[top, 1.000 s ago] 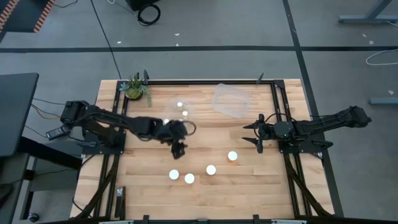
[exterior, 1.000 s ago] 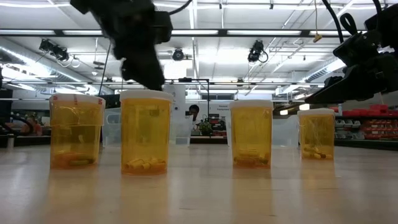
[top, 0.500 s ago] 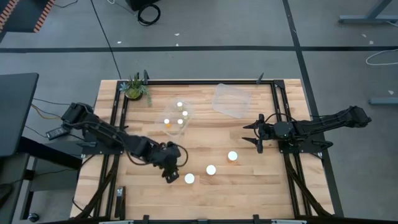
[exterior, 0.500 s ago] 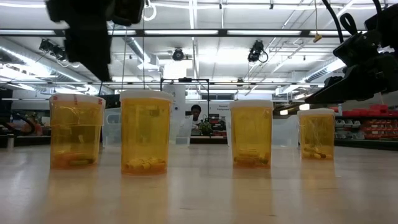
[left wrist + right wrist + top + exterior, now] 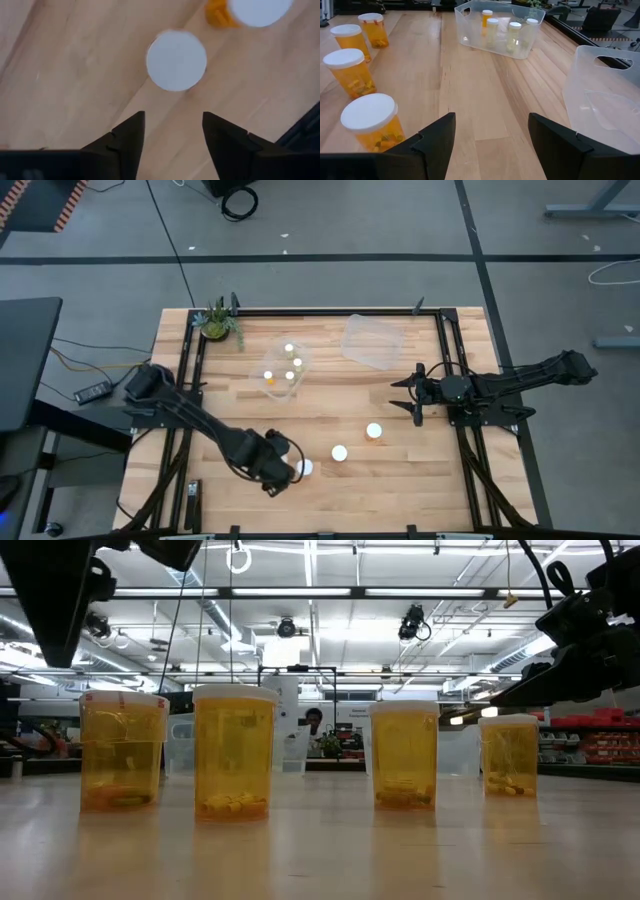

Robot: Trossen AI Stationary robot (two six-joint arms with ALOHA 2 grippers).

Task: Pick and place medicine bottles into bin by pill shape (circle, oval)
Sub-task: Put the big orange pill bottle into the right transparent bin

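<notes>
Four medicine bottles with orange bodies and white caps stand upright on the table near its front. Three caps show in the high view; my left arm covers the fourth. My left gripper is open and points down above that bottle's white cap, touching nothing. Its neighbour stands beside it. My right gripper is open and empty at the table's right. Several more bottles stand in a clear bin.
A second clear bin sits at the far middle with no bottles in it. A small green potted plant stands at the far left corner. Bare wood lies between the bins and the row of bottles.
My left gripper has gone from beside the bin with bottles toward the table's near edge and now stands over the leftmost standing bottle. The bottles have not moved.
</notes>
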